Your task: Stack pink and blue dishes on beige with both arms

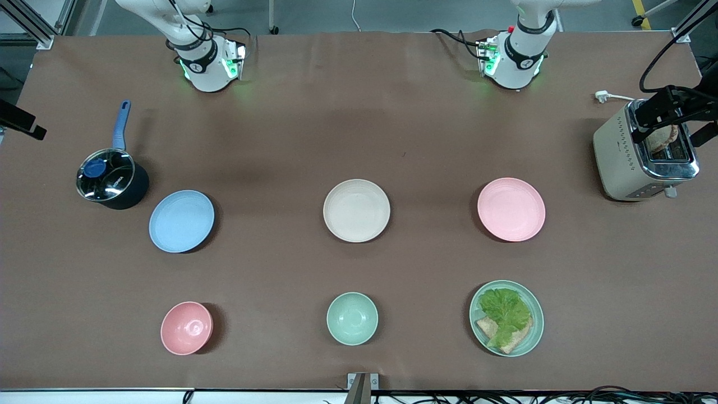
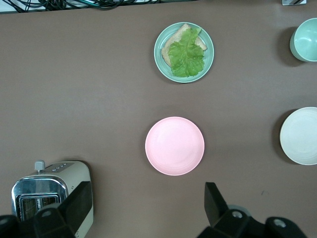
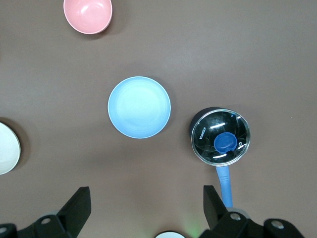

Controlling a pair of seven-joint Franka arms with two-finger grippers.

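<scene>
While both arms wait raised out at the sides of the table, the left gripper (image 2: 148,210) hangs with fingers spread wide and empty, and the matte pink plate (image 2: 174,146) lies on the table just ahead of its fingertips. The right gripper (image 3: 147,208) is equally wide open and empty, with the light blue plate (image 3: 139,107) ahead of it, beside a glass-lidded dark saucepan (image 3: 221,136). Between the two plates sits the cream-beige plate (image 1: 357,210), untouched. That makes three shallow round plates in one row on the brown cloth. Nearer the front camera stand two deep bowls, one pink (image 1: 186,327) and one green (image 1: 352,318), and one green plate (image 1: 506,318) carrying lettuce and bread.
</scene>
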